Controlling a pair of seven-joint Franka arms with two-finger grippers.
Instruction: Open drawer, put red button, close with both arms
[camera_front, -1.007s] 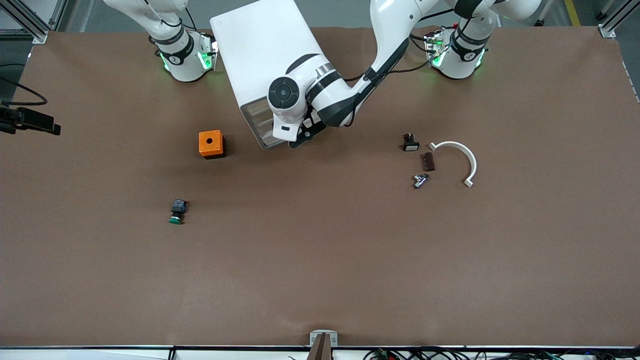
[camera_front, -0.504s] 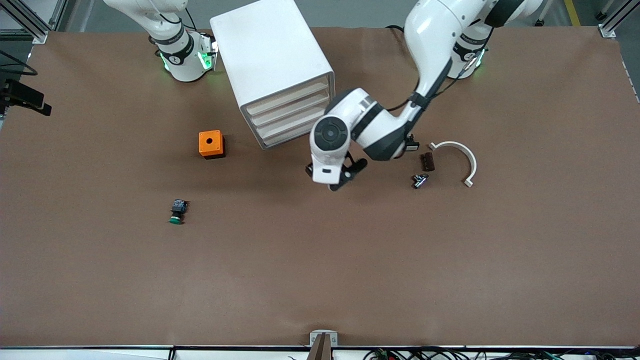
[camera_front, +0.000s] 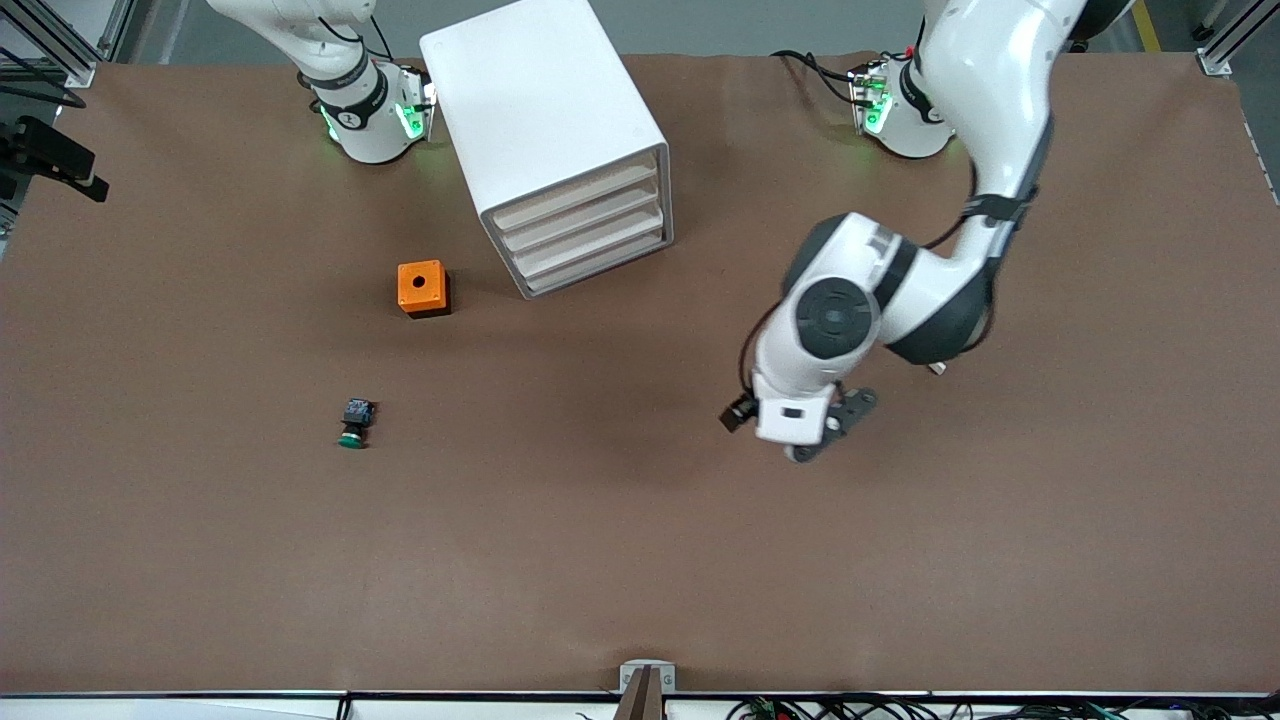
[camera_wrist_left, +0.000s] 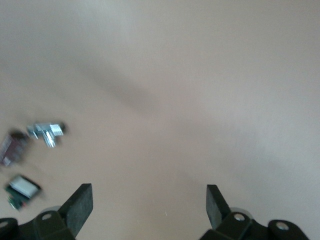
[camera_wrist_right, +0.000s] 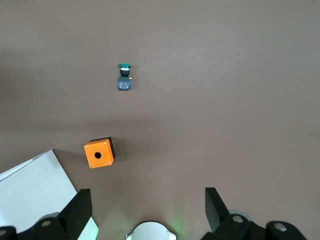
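The white cabinet (camera_front: 545, 120) stands near the robots' bases, and its four drawers (camera_front: 585, 235) all sit flush and shut. Its corner shows in the right wrist view (camera_wrist_right: 30, 192). The red button is out of view. My left gripper (camera_front: 800, 440) hangs open and empty over bare table, toward the left arm's end; its fingers stand wide apart in the left wrist view (camera_wrist_left: 147, 207). My right gripper (camera_wrist_right: 147, 207) is open and empty, high above its own base (camera_wrist_right: 150, 231), and waits.
An orange box with a hole (camera_front: 422, 288) stands beside the cabinet. A green-capped button (camera_front: 353, 425) lies nearer the front camera. A metal part (camera_wrist_left: 46, 132), a brown piece (camera_wrist_left: 12, 147) and a white-faced black button (camera_wrist_left: 22, 187) lie near my left gripper.
My left arm has swung away from the cabinet's drawer fronts, toward the front camera and the left arm's end of the table. The drawer fronts are uncovered.
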